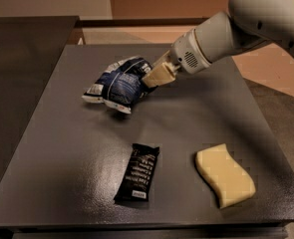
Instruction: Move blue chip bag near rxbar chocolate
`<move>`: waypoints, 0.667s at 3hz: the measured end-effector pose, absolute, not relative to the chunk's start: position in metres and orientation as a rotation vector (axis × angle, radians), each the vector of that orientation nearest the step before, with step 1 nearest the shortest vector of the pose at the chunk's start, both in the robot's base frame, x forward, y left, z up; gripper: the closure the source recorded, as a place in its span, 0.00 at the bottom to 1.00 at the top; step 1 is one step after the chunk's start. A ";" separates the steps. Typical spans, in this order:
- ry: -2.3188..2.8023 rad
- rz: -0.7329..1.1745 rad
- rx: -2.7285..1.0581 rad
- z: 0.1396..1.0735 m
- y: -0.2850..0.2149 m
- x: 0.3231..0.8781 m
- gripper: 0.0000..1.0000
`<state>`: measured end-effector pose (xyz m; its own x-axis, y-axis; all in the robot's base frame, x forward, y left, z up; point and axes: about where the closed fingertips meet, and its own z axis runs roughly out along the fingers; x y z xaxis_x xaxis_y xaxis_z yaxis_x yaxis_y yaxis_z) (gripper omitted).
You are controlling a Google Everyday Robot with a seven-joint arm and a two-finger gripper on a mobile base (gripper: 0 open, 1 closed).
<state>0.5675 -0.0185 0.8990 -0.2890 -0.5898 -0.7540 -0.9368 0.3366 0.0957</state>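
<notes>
The blue chip bag [119, 83], crinkly navy with white print, hangs just above the dark grey table [62, 148], left of centre, casting a shadow beneath it. My gripper [154, 78] comes in from the upper right on a white arm and is shut on the bag's right edge. The rxbar chocolate [138, 173], a slim black wrapper with a white label at its near end, lies flat near the front edge, below and slightly right of the bag.
A pale yellow wavy-edged sponge [224, 174] lies right of the bar near the front edge. A darker counter [17, 83] adjoins the table on the left. Tan floor shows beyond the right edge.
</notes>
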 end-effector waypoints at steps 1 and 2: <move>2.014 0.711 -1.355 0.894 -0.035 0.543 1.00; 2.024 0.693 -1.380 0.892 -0.046 0.523 0.82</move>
